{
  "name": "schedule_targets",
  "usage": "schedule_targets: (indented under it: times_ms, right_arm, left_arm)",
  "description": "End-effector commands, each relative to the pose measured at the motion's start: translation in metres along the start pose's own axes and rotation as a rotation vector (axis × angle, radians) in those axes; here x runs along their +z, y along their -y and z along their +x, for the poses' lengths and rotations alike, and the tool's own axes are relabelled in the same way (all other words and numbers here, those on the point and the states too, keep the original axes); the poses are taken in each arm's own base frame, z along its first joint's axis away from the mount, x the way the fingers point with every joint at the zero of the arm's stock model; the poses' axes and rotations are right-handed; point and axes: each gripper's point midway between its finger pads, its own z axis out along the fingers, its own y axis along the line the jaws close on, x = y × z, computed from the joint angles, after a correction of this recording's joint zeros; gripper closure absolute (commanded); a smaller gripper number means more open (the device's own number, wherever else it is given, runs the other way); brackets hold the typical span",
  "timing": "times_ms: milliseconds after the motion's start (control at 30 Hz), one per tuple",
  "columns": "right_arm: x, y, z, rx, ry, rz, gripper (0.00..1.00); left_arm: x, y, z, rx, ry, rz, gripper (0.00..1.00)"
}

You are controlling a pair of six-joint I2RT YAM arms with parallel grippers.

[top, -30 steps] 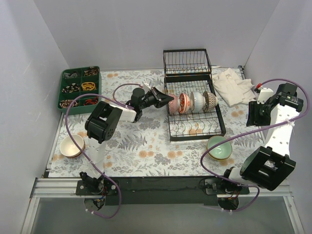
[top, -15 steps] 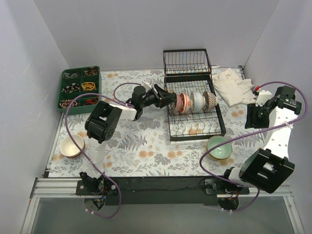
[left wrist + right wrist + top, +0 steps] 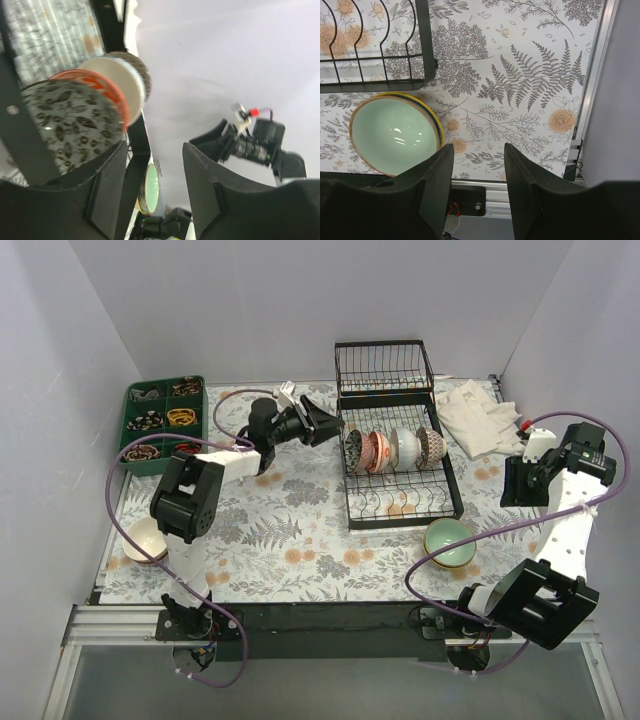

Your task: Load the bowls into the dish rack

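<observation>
The black wire dish rack [image 3: 404, 504] stands right of the table's middle. Several bowls stand on edge in its back row: a grey leaf-patterned one [image 3: 353, 449], a red-orange one [image 3: 375, 451], a white one [image 3: 405, 447] and a brown lattice one [image 3: 431, 446]. The left wrist view shows the same row, with the leaf bowl [image 3: 70, 125] nearest. My left gripper [image 3: 322, 426] is open and empty, just left of the rack. A pale green bowl [image 3: 450, 542] lies on the table in front of the rack and shows in the right wrist view [image 3: 395, 135]. A cream bowl [image 3: 148, 538] sits at the near left. My right gripper [image 3: 510, 488] is open and empty, right of the rack.
A green compartment tray [image 3: 165, 420] with small items stands at the back left. A white cloth [image 3: 480, 415] lies at the back right. The rack's taller basket end [image 3: 385, 368] is at the back. The table's metal front edge [image 3: 520, 192] lies below my right gripper.
My left gripper has let go of the leaf-patterned bowl in the rack and drawn back to the left. The right arm has stayed almost still.
</observation>
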Motion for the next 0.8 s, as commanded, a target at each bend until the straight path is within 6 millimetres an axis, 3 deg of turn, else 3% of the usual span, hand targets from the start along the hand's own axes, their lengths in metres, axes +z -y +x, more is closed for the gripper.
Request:
schedule_targets:
  times_ms: [0,67,200,267,300,367,433,467,767]
  right_arm:
    - [-0.003,-0.006,-0.002,-0.016,0.047,-0.019,0.46]
    - [-0.003,-0.007,-0.003,-0.019,0.052,-0.022,0.47]
    - [-0.008,-0.006,-0.011,-0.021,0.075,-0.018,0.46]
    - [-0.009,-0.007,-0.013,-0.02,0.083,-0.025,0.47]
    - [-0.008,-0.008,-0.015,-0.021,0.087,-0.029,0.46]
    - [-0.009,-0.009,-0.015,-0.023,0.091,-0.033,0.47]
    - [-0.008,-0.008,-0.013,-0.023,0.084,-0.029,0.47]
    - [-0.009,-0.008,-0.012,-0.024,0.087,-0.026,0.46]
    - [-0.008,-0.009,-0.011,-0.022,0.088,-0.031,0.46]
  left_arm:
    - [-0.018,0.067,0.014,0.275,-0.134,0.142,0.54]
    - [-0.015,0.059,0.022,0.402,-0.166,0.129,0.54]
    - [-0.006,0.028,0.025,0.498,-0.193,0.02,0.55]
    - [0.001,0.03,0.019,0.543,-0.172,0.002,0.55]
    - [0.004,0.019,0.016,0.558,-0.174,-0.041,0.56]
    - [0.015,0.025,0.002,0.6,-0.135,-0.067,0.57]
    - [0.022,0.008,-0.001,0.602,-0.148,-0.132,0.57]
    - [0.026,0.014,-0.006,0.624,-0.138,-0.125,0.57]
    - [0.047,-0.008,0.001,0.637,-0.167,-0.184,0.58]
